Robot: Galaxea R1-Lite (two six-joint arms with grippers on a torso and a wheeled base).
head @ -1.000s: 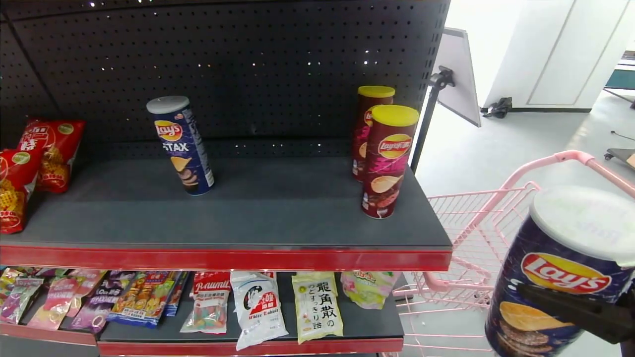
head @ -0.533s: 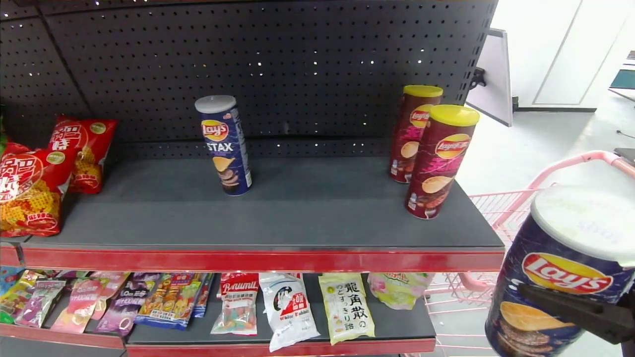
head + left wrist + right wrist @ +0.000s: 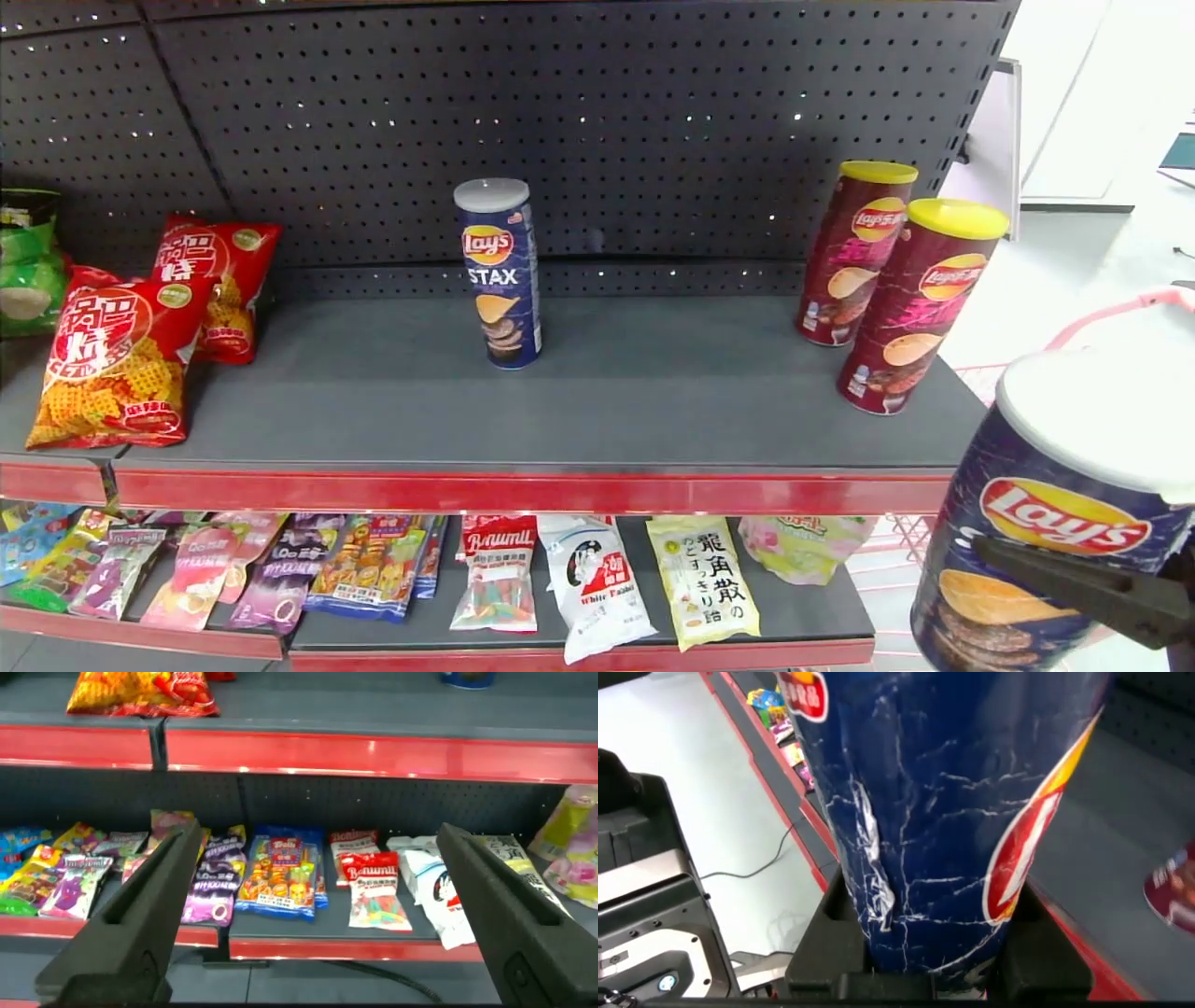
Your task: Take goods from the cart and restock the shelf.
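Where the right tool sits: low off the shelf's open end. The right tool (image 3: 929, 952) is clamped round the lower body of a blue chip can (image 3: 1055, 504), which is upright with its grey lid on top.
Left tool: the left tool (image 3: 322, 905) is spread wide with nothing between its fingers, facing the lower shelf (image 3: 374, 950).
Cart: the pink cart (image 3: 1134, 308) is right behind the held can, its handle peeking over the lid.
Closest to the right tool: two yellow-lidded cans, the front maroon can (image 3: 920, 308) near the shelf's edge and the rear maroon can (image 3: 854, 252) just behind it. Touching or not, I can't tell.
In the way: that pair stands between the held can and the bare middle of the upper shelf (image 3: 653, 411).
Farther off: a second blue can (image 3: 498, 273) is upright mid-shelf, close to the pegboard (image 3: 560, 112).
Farthest from the right tool: two red snack bags (image 3: 117, 364), with a green bag (image 3: 23, 261) beyond them.
Ahead of the left tool: candy packets (image 3: 280, 873) in a row, and a white pouch (image 3: 439, 901) among them.
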